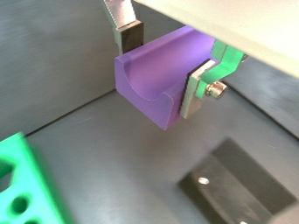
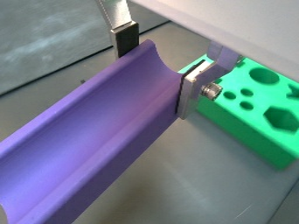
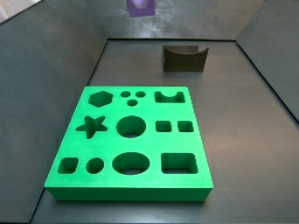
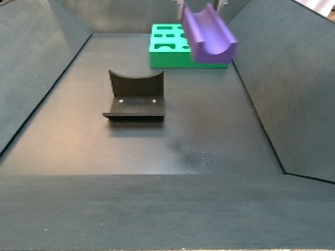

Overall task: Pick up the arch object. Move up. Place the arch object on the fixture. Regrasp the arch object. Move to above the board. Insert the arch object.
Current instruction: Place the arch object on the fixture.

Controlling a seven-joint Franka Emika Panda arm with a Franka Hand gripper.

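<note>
In a wrist view the gripper has its fingers squeezed on the purple arch object, high over the dark floor. In a side view the fixture sits well apart below the arch object. I think it should go down slowly, lined up with the notch. The board waits nearby.

The arch object hangs tilted in the air at the upper edge of the view, groove facing up. The gripper is barely visible above it. Behind stands the board. The fixture rests on the dark worktop, well apart.
</note>
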